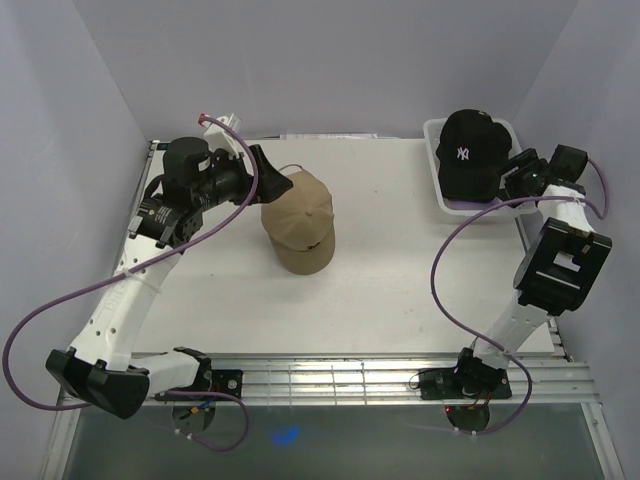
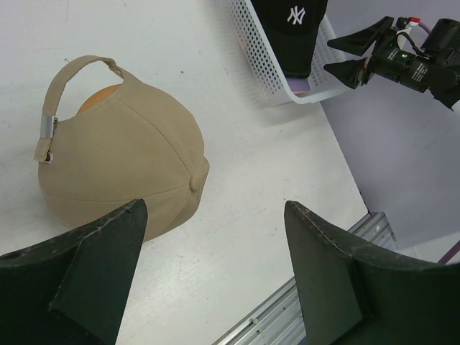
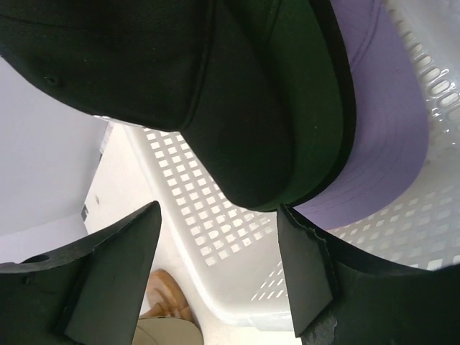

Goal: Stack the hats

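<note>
A tan cap (image 1: pixel 298 223) sits on a wooden stand in the middle of the table; it also shows in the left wrist view (image 2: pixel 118 165). My left gripper (image 1: pixel 274 178) is open and empty just left of and behind it. A black cap (image 1: pixel 470 152) with a white logo lies on top of other caps in the white mesh basket (image 1: pixel 438 190). In the right wrist view the black cap (image 3: pixel 144 57), a dark green brim (image 3: pixel 316 129) and a lavender brim (image 3: pixel 388 122) are stacked. My right gripper (image 1: pixel 512 177) is open beside the basket's right side.
The wooden stand (image 2: pixel 97 100) peeks through the tan cap's back opening. White walls close in the table at left, back and right. An aluminium rail (image 1: pixel 340 378) runs along the near edge.
</note>
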Tool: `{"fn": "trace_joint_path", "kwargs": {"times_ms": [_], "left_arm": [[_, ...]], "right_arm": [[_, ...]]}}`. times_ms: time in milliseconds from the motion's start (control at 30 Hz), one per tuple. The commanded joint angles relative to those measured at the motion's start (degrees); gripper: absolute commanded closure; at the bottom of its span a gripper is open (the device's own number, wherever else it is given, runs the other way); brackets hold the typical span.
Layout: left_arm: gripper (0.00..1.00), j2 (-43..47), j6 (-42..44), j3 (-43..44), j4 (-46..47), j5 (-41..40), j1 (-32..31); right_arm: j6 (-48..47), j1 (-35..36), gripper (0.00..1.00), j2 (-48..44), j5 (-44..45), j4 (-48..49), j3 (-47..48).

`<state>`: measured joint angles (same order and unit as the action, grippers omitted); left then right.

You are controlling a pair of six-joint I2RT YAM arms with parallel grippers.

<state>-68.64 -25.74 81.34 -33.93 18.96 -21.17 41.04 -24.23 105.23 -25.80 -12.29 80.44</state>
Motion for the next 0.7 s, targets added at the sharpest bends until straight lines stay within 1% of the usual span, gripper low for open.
{"fn": "trace_joint_path", "kwargs": {"times_ms": [0, 100, 467, 600, 667], "left_arm": [[0.12, 1.8, 0.2, -0.6, 0.3, 1.2, -0.1], [0.13, 1.6, 0.2, -0.2, 0.2, 1.3, -0.1], [0.12, 0.6, -0.1, 0.0, 0.4, 2.0, -0.1], [0.13, 0.2, -0.2, 0.4, 0.4, 2.0, -0.1], [0.12, 0.1, -0.3, 0.5, 0.4, 2.0, -0.1]], "right_arm": [[-3.2, -0.5, 0.29, 1.5, 0.0, 1.4, -0.2], [-3.8, -0.6, 0.28, 3.0, -0.3, 1.7, 0.4], [-6.9, -0.5, 0.27, 5.9, -0.7, 7.7, -0.6], [-6.8, 0.1, 0.28, 7.5, -1.5, 10.6, -1.1], [-6.9, 0.3, 0.30, 8.1, -1.7, 11.0, -1.0]]}}
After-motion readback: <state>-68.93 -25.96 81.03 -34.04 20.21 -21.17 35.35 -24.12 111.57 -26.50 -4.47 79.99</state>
